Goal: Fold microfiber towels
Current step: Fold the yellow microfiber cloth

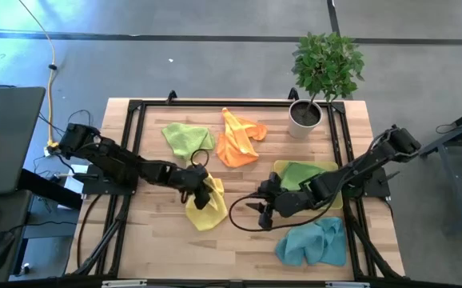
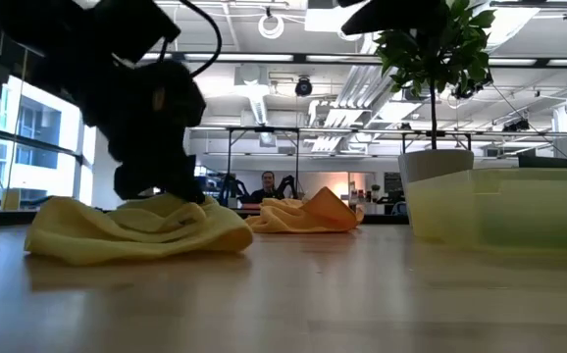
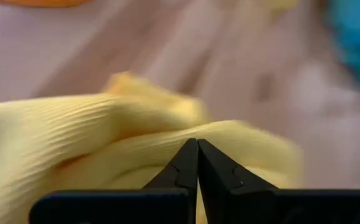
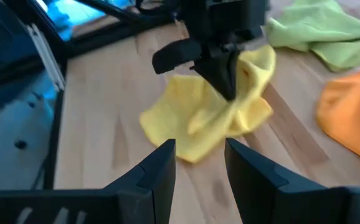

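A crumpled yellow towel (image 1: 206, 204) lies on the wooden table (image 1: 151, 240), pinched by the closed left claw (image 1: 201, 186) pressing down on it, while the right claw (image 1: 256, 206), nearby, hovers empty with fingers apparently parted.

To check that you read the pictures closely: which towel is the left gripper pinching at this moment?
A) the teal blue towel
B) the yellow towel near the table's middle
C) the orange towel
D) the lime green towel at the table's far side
B: the left gripper is shut on the yellow towel, and its wrist view shows the closed fingers pinching yellow cloth.
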`<state>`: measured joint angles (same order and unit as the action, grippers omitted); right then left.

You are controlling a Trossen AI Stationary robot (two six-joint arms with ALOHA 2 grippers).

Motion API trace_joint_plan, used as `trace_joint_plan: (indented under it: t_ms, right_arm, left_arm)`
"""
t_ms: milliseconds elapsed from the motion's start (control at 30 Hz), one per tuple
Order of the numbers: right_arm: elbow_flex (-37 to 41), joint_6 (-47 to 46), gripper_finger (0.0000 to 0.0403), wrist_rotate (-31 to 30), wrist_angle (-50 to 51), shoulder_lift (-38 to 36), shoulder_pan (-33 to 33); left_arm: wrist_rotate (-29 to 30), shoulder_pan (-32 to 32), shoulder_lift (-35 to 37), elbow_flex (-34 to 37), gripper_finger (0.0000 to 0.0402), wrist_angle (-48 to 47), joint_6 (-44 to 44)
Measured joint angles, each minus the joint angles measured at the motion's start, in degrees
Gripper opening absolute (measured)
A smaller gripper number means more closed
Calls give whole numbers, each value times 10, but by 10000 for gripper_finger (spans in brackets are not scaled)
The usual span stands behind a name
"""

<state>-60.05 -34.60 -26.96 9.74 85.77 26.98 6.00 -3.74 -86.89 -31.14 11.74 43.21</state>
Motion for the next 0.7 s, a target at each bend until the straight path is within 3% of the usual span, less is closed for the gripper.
trace_joint_plan:
  t_ms: [167, 367, 567, 700]
  right_arm:
    - [0, 11, 129, 8, -83, 65, -8]
    - [0, -1, 129, 59, -211, 153, -44]
    - [-1, -15, 129, 136, -374, 243, -79]
    - [-32, -40, 129, 183, -393, 297, -87]
  left_arm:
    - [-88, -7, 35, -1, 0, 71, -4]
    - [-138, -41, 90, 0, 0, 61, 9]
    - [-146, -97, 133, -1, 0, 18, 58]
    - [-146, -140, 153, -1, 0, 0, 106]
